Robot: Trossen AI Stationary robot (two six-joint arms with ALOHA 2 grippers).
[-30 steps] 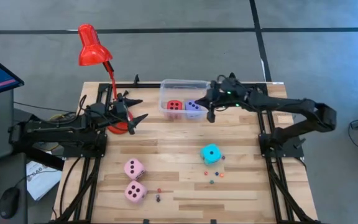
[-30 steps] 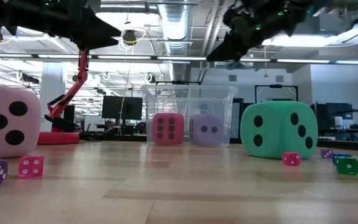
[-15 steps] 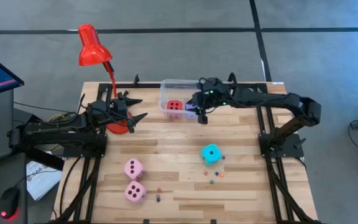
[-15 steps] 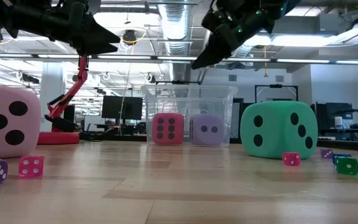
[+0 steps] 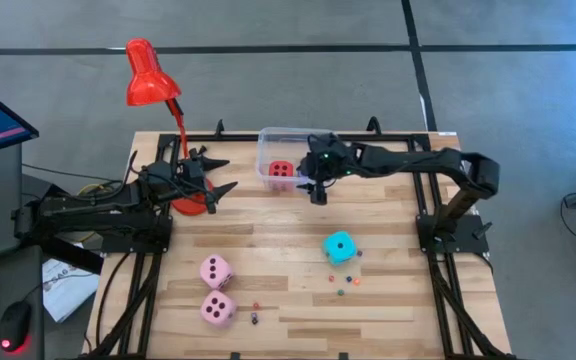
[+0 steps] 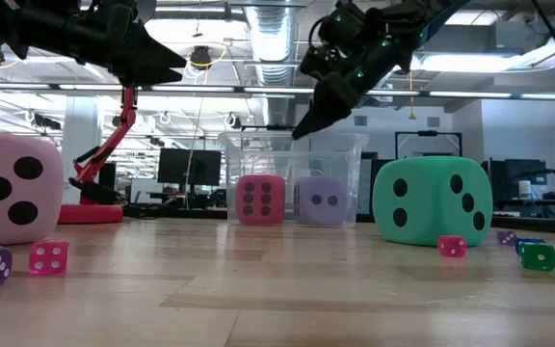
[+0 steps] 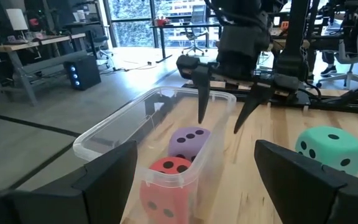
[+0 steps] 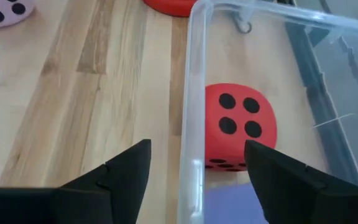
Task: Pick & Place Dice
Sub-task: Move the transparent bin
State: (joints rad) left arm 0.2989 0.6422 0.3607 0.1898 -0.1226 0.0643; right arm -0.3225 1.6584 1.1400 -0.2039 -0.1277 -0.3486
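A clear plastic bin (image 5: pixel 268 140) stands at the table's far middle. Inside it sit a red die (image 5: pixel 281 170) and a lavender die (image 7: pixel 188 142), side by side on its floor. A cyan die (image 5: pixel 340 246) rests on the table right of centre. Two pink dice (image 5: pixel 216 270) (image 5: pixel 218 308) lie near the front left. My right gripper (image 7: pixel 224 117) hangs open above the bin's near wall (image 8: pixel 191 124), one finger over the inside and one over the table, tilted downward and holding nothing. My left gripper (image 5: pixel 218 180) waits open left of the bin, pointing level.
A red desk lamp (image 5: pixel 148 75) stands at the far left with its base (image 5: pixel 190 205) under my left arm. Several small coloured dice (image 5: pixel 343 285) are scattered near the cyan die and by the pink dice (image 5: pixel 255 315). Bare wood lies at the table's middle.
My right gripper has moved toward the table's left edge and down, from over the bin's right part to above its near wall. It has tipped further downward, and its fingers have spread apart. The dice have stayed where they were.
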